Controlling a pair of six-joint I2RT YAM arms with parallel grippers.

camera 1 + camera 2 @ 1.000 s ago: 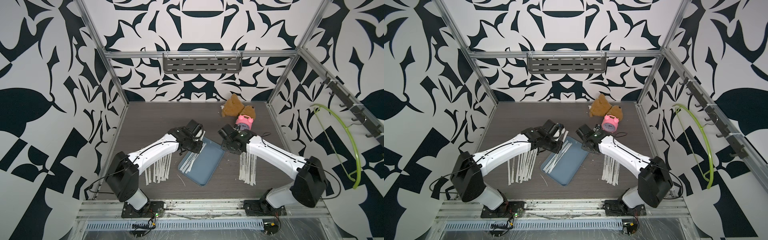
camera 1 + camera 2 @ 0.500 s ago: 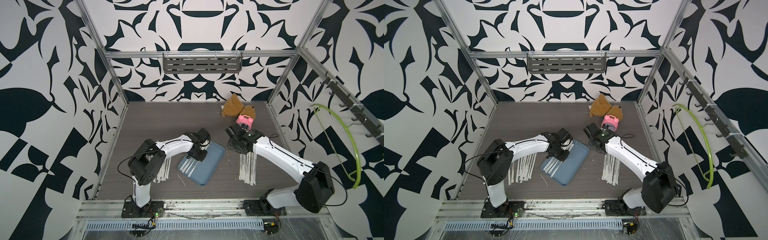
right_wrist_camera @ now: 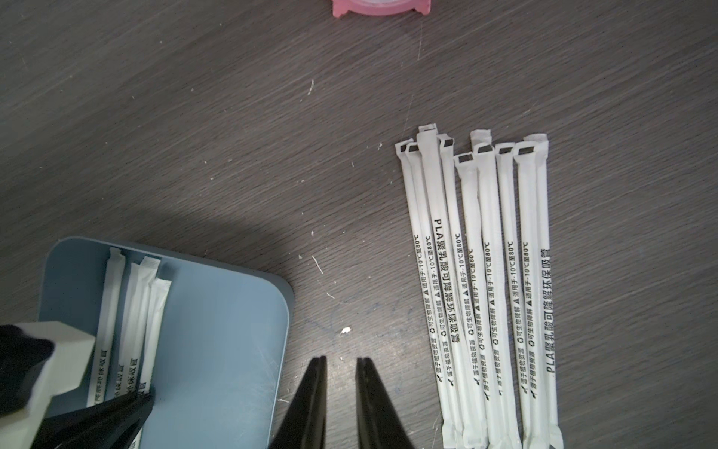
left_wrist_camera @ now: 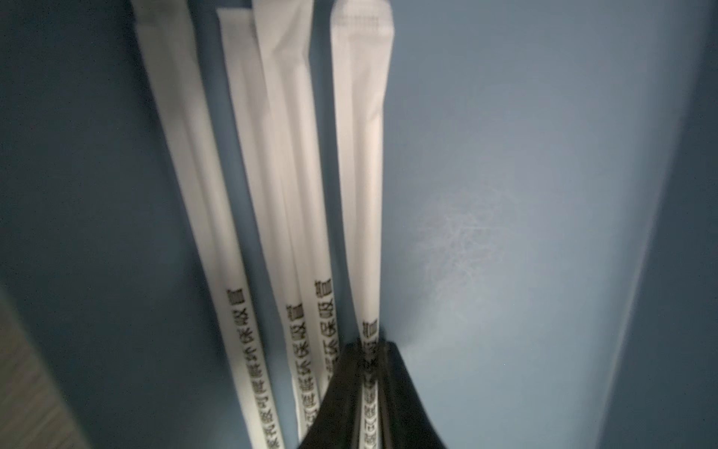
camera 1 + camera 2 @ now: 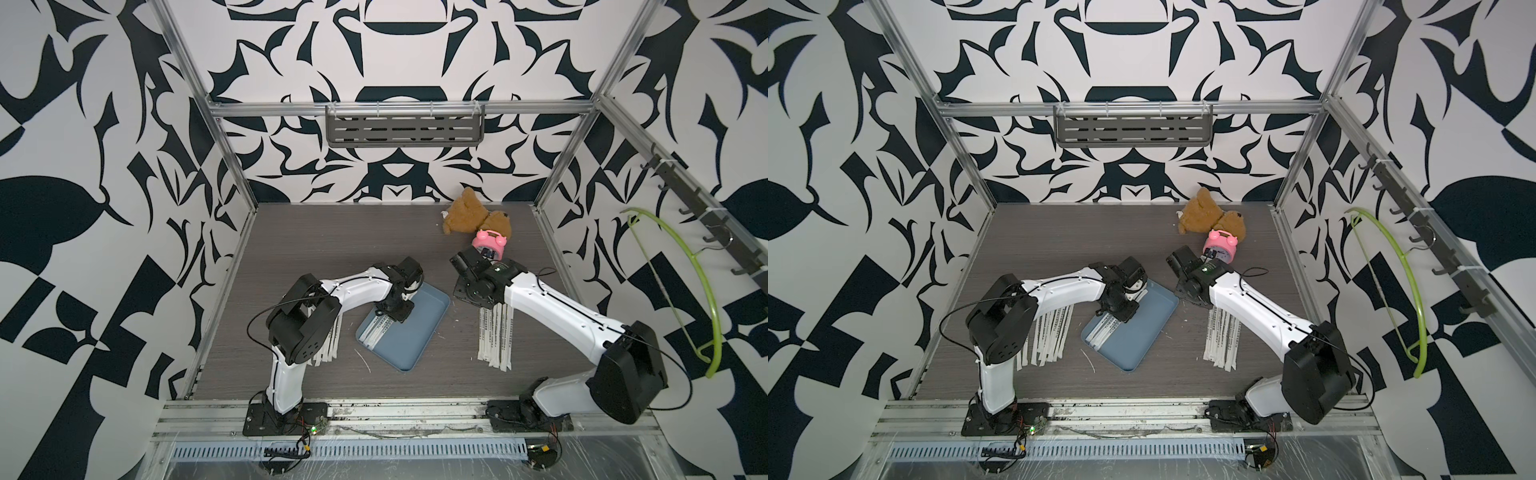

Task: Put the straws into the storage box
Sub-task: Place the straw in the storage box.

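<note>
The left pincer (image 4: 369, 348) pinches one of the straws (image 4: 361, 175) lying lengthwise in the storage box (image 5: 417, 332), while the right pincer (image 3: 340, 359), slightly parted and empty, hovers over the table (image 3: 233, 116) beside a loose row.

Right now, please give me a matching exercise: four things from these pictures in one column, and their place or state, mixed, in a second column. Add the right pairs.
Things
1 tray
2 pink clock
3 green hanger
4 right gripper

Place or state
A open, holding nothing
B next to the teddy bear
C has a few straws lying in it
D hangs on the wall hooks

Pairs: 1-C, 2-B, 3-D, 4-A
</note>
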